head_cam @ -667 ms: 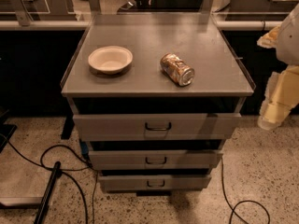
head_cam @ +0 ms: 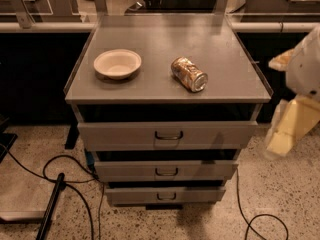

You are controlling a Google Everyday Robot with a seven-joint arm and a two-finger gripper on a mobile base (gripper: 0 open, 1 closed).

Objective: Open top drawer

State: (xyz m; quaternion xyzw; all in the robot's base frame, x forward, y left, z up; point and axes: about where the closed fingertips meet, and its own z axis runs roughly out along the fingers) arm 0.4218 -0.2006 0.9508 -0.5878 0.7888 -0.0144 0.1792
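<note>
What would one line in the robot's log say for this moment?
gripper: right of top drawer, apart from its handle | cabinet top: white bowl, can on its side | step: handle not yet grasped

The desk [head_cam: 165, 39] is flat grey on top, and the top drawer [head_cam: 120, 134] below it has a plain grey front with a small dark handle [head_cam: 168, 135], as do the two lower drawers [head_cam: 125, 170]. On the grey top are a cream-white bowl [head_cam: 117, 64] and a can [head_cam: 189, 74] mottled gold and brown, with a silvery end. The end effector [head_cam: 286, 133], at the right edge of the view beside the drawers, is pale cream-yellow, while the floor [head_cam: 280, 194] is beige, speckled dark and light, and crossed by black cables [head_cam: 30, 171].
</note>
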